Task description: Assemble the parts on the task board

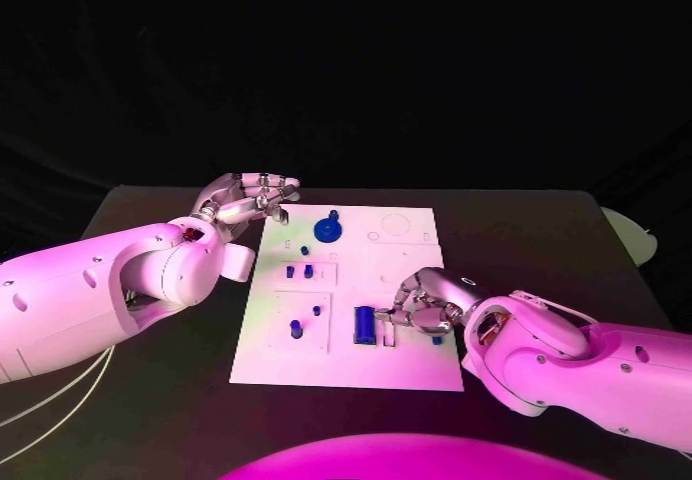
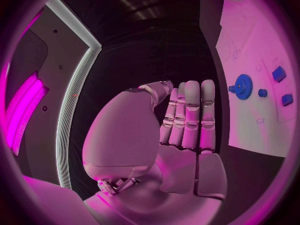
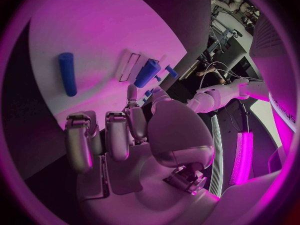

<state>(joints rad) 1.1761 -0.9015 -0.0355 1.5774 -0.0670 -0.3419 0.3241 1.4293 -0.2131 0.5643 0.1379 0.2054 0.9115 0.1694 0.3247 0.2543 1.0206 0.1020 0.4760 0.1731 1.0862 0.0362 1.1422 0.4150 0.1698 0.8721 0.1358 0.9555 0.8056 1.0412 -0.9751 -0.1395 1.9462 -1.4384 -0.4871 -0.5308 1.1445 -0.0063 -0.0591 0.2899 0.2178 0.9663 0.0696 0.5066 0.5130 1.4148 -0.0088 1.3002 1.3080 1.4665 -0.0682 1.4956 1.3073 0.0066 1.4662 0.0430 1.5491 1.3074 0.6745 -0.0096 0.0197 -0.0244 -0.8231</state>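
Board (image 1: 411, 370): mid-table | gear (image 1: 329, 231): far end, looks light, rigid; best taken by rim | my left hand (image 1: 248, 198): beside board, empty, fingers loosely curled | my right hand (image 1: 421, 303): over near slots, grip unclear

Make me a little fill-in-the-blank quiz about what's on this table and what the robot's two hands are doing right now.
1. The blue gear lies on the white task board near its ____ edge.
2. The ____ hand is over the board, beside the blue cylinder.
3. The left hand is beside the board's far corner and holds ____.
4. The table under the board is ____ in colour.

Missing words: far; right; nothing; black
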